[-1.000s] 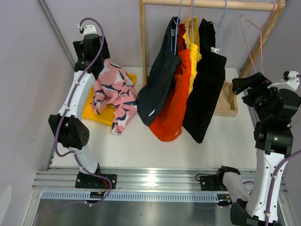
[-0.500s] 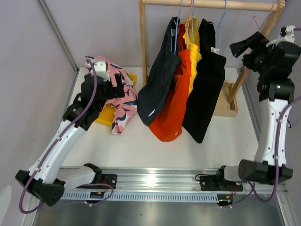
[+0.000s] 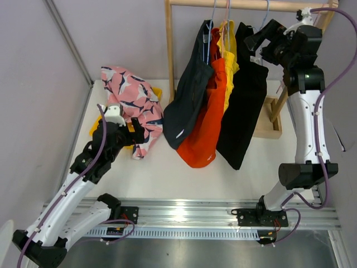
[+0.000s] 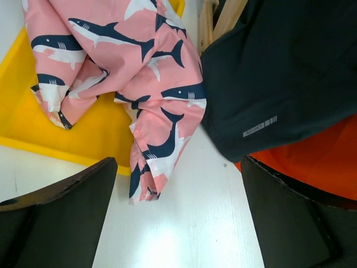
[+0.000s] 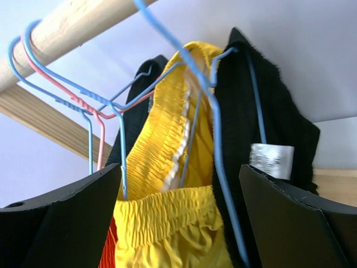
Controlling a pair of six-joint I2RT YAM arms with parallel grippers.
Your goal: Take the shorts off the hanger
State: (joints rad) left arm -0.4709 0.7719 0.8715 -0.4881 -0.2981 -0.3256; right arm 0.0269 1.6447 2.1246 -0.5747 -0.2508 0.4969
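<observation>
The pink shark-print shorts (image 3: 131, 100) lie crumpled on a yellow tray (image 3: 125, 140) at the left; they also show in the left wrist view (image 4: 111, 61). My left gripper (image 3: 137, 132) is open and empty, well above the table just in front of them (image 4: 177, 223). The dark slate grey (image 3: 189, 95), orange-red (image 3: 209, 123), yellow (image 3: 230, 50) and black (image 3: 245, 100) shorts hang on wire hangers from the wooden rail (image 3: 245, 4). My right gripper (image 3: 257, 38) is open beside the top of the black shorts, with a blue hanger (image 5: 215, 128) near its fingers.
The rack's wooden post (image 3: 170, 50) stands between the tray and the hanging shorts, and its base block (image 3: 268, 125) sits at the right. A white label (image 5: 271, 159) hangs on the black shorts. Purple walls close in on the left and at the back.
My left arm has dropped and pulled back toward the near side, leaving the pink shorts on the tray. My right arm has risen and swung left up to the rail by the black shorts.
</observation>
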